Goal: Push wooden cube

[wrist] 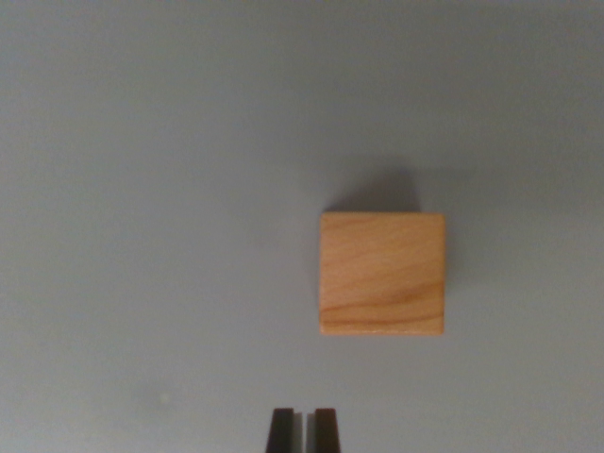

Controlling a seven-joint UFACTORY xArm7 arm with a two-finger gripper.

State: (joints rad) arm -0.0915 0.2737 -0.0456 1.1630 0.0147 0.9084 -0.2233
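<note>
Fingertips of the gripper [302, 429] show at the bottom edge of the wrist view, two dark tips side by side with only a thin sliver between them. Clenched, holding nothing. Good shape for pushing: one narrow, stiff nose rather than two spread prongs.

Wooden cube [382, 274] sits on the plain grey table [142, 189], above the tips and off toward the wrist view's right. Clear gap between tips and cube; no contact yet. Its top face looks square to the frame, grain running roughly across. Soft shadow falls along the far side.

Judgement on the step in hand: approach and line-up, push not begun. The tips point past the cube's left edge, not at its middle. A push from here would pass above the block instead of sliding it. Better to shift toward the wrist view's right until the tips face the centre of the near side, go down, meet it gently, then press steadily forward.

Table around the cube is bare, so nothing blocks the slide.
</note>
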